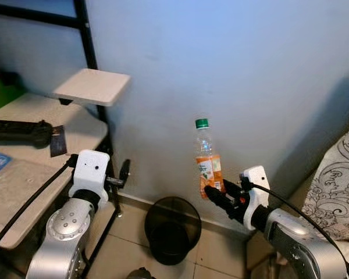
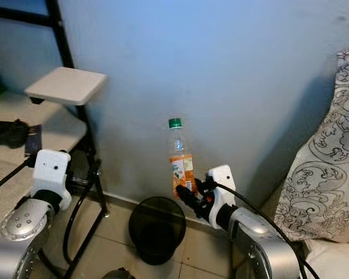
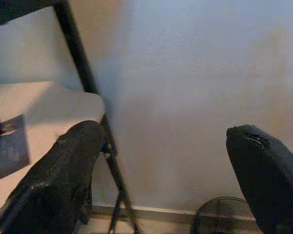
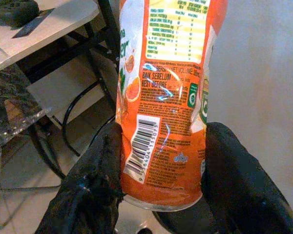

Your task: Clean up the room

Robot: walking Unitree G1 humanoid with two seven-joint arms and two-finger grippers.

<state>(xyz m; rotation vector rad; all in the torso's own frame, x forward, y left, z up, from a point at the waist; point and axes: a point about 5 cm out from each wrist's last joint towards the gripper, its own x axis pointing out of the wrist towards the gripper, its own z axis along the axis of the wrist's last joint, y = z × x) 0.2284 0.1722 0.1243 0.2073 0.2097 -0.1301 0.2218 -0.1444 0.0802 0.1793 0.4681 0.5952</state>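
My right gripper (image 1: 215, 195) is shut on the base of a clear plastic bottle (image 1: 207, 160) with an orange label and a green cap, holding it upright in the air. In the right wrist view both black fingers (image 4: 95, 175) press the bottle (image 4: 166, 107) at its lower end. A round black bin (image 1: 171, 229) stands on the tiled floor against the wall, below and left of the bottle. My left gripper (image 1: 123, 174) hangs open beside the desk's black leg, holding nothing; its fingertips (image 3: 73, 161) are wide apart.
A pale desk (image 1: 23, 174) with a black frame stands at the left, carrying a black device (image 1: 20, 132), a dark card (image 1: 58, 141) and a small raised shelf (image 1: 93, 86). A patterned pillow (image 1: 337, 192) lies at the right. The blue-grey wall is close ahead.
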